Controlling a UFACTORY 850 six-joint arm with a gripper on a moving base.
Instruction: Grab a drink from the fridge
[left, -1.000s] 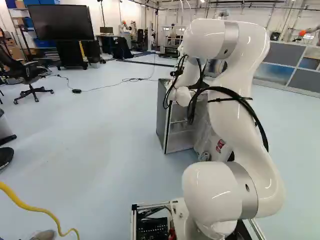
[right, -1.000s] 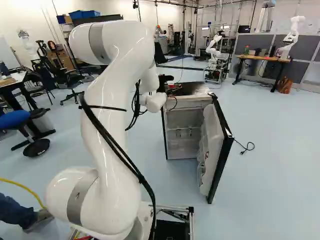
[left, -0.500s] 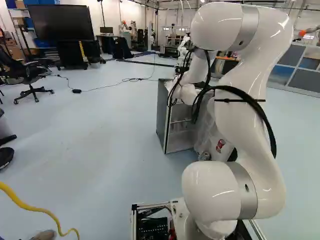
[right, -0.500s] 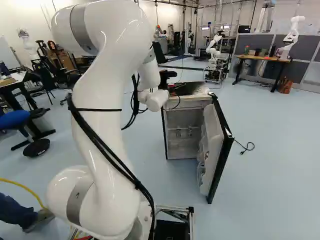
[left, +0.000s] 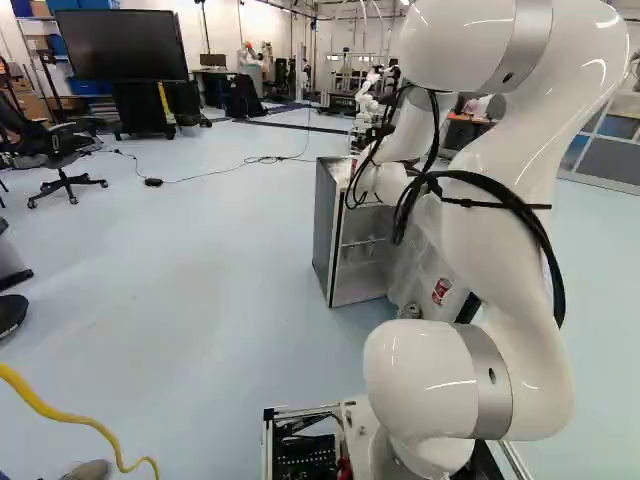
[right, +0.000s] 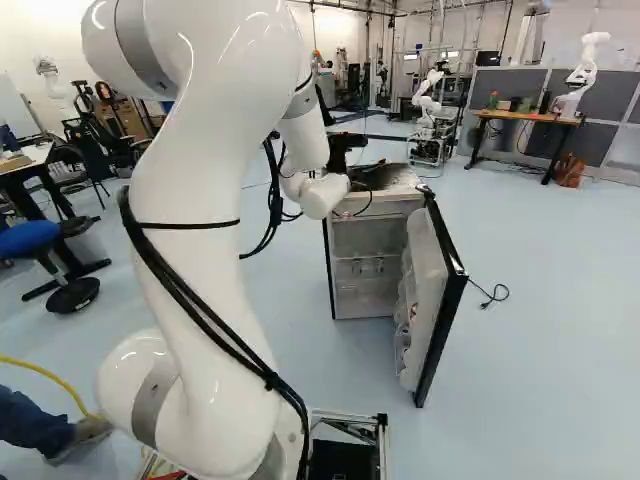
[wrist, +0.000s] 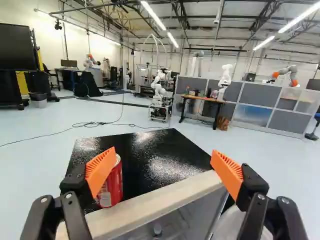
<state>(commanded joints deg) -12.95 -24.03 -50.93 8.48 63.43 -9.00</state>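
Arm (right: 220, 220) shifting, wrist swinging rightward; jaws standing wide, gripping nothing. Red can (wrist: 115, 185) standing on fridge top (wrist: 162, 155), beside one orange pad (wrist: 100, 171). Likely handling slick, thin-walled, heavier if full; mid-height hold looking best

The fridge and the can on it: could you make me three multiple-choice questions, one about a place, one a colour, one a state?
1. Where does the can nearest the jaws stand?
A) on the floor
B) on the fridge
C) on a desk

2. What colour are the pads on the jaws?
A) blue
B) green
C) orange

3. How is the fridge door?
A) open
B) shut
C) removed

1 B: the red can stands on its top.
2 C: both show orange, the jaws spread apart.
3 A: it swings out, baring shelves.
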